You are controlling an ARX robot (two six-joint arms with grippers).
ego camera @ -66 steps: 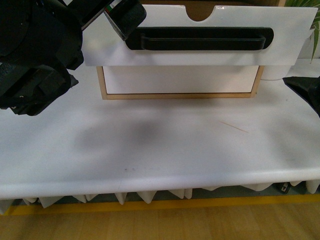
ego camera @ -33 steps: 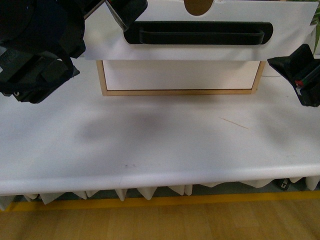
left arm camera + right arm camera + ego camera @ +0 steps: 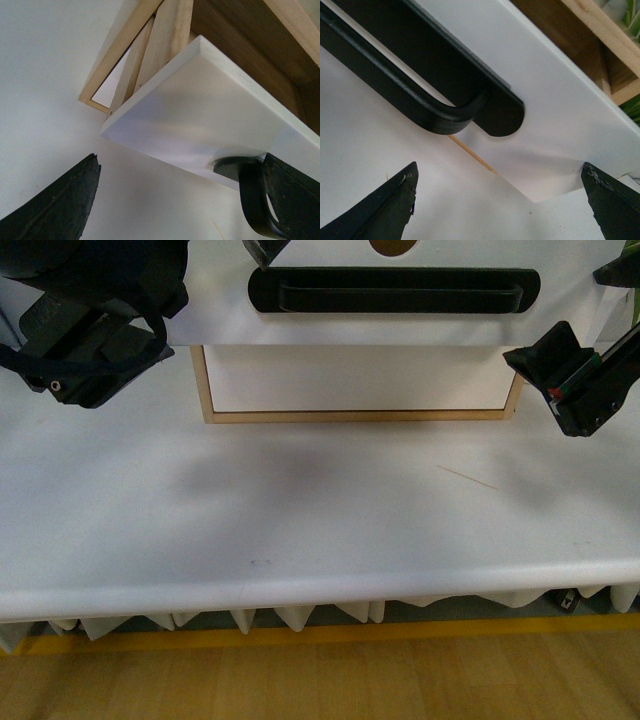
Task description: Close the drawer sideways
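Position of the drawer (image 3: pixel 400 330): it stands pulled out from the wooden cabinet (image 3: pixel 360 417). Its white front overhangs the plain lower drawer (image 3: pixel 360 378) and sits high in the front view. The black handle (image 3: pixel 395 290) runs across most of the front.

Left end effector (image 3: pixel 182 165): spread, holding nothing. One finger (image 3: pixel 60 205) lies outside the drawer's left corner. The other sits by the near end of the handle. You appear to have placed it there so that the drawer's end lies within reach for a sideways push.

Right end effector (image 3: pixel 499 170): also spread and empty. It looks at the far end of the handle and the drawer's right corner. My judgement is that it is staged to steady or push that end, not to pinch anything.

Not verifiable:
- The top of the drawer and its notch (image 3: pixel 398 245) are cut off by the frame in the front view.
- Most of the left arm blocks the cabinet's left side.
- You cannot tell from either wrist view whether any finger touches the drawer front.
- The drawer's runners and its depth of travel are hidden.

The surface (image 3: pixel 320 540) below shows only a faint tan streak (image 3: pixel 465 476).
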